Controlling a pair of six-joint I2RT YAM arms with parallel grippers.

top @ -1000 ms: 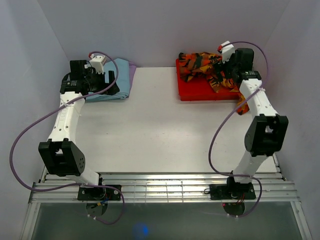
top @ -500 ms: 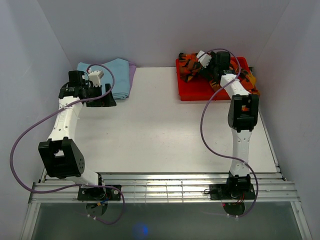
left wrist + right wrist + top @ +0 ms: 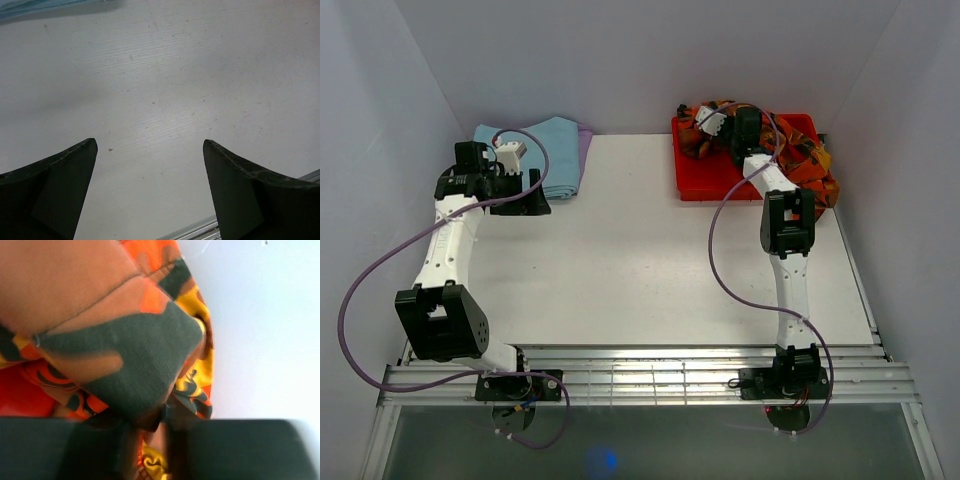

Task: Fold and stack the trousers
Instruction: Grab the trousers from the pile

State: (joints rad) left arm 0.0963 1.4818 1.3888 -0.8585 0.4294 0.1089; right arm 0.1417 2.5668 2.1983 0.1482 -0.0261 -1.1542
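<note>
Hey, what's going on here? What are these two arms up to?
The job is folding and stacking trousers, and it has barely begun. The right gripper is over the red tray at the back right, pinching a bunch of the camouflage trousers, which lie crumpled there, not yet folded. The left gripper hangs open over the table, holding nothing, beside a folded light blue cloth.

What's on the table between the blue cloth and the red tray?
Nothing. The top view shows only bare white table between the blue cloth and the red tray.
</note>
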